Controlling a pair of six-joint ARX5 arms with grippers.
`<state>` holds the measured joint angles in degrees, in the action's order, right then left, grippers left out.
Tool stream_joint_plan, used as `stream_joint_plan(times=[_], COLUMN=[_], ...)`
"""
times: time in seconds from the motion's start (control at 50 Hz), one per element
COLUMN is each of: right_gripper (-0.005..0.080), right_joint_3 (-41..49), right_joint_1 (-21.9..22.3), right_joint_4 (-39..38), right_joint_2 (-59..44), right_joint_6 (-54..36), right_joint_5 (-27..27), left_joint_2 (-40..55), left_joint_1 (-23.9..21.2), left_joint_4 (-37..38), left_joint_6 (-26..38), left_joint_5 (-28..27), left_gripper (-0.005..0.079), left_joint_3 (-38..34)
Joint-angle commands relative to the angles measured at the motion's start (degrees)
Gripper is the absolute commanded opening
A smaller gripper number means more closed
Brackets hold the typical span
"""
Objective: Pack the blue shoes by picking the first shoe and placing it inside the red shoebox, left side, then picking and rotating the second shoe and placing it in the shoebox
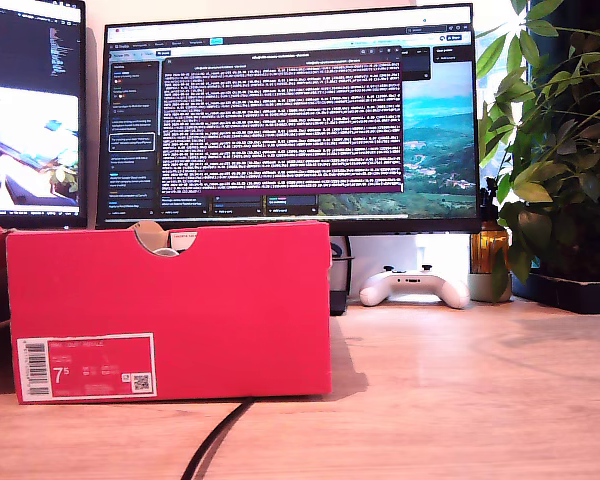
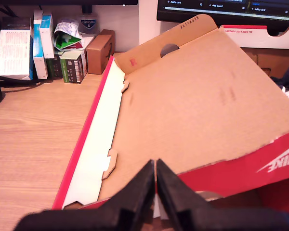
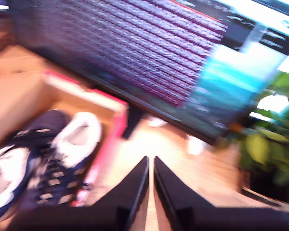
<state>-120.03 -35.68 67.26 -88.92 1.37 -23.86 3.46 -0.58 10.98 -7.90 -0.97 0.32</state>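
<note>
Second wrist view alone shows blue shoes (image 3: 43, 159) boxed.

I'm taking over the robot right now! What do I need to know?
My first gripper: jaws shut, empty, above the open lid of the red shoebox.
My second gripper: jaws shut, empty, beside the box; that view is blurred.
Blue shoes: both appear to lie inside the box, side by side.
Done: packing looks finished.
Left: check how the shoes sit; the lid is still open.
</note>
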Motion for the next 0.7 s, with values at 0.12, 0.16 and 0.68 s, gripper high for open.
stream_joint_plan(times=[0.12,0.16,0.68], right_gripper=[-0.0005,-0.0005,-0.0005], right_joint_3=[-0.2,-0.2,-0.2], right_joint_1=[2.3,2.8,10.2], right_joint_4=[-2.9,-3.6,-4.0], right_joint_2=[0.3,0.3,2.3], right_joint_6=[1.4,1.6,1.8], right_joint_5=[-3.3,-3.8,-7.9], left_joint_2=[0.2,0.2,0.2], left_joint_1=[0.2,0.2,0.2], left_joint_4=[0.9,0.9,0.9], left_joint_6=[0.4,0.4,0.4], left_joint_5=[-0.2,-0.2,-0.2], left_gripper=[-0.0021,-0.0021,-0.0021], left_joint_3=[-1.7,-1.7,-1.7])
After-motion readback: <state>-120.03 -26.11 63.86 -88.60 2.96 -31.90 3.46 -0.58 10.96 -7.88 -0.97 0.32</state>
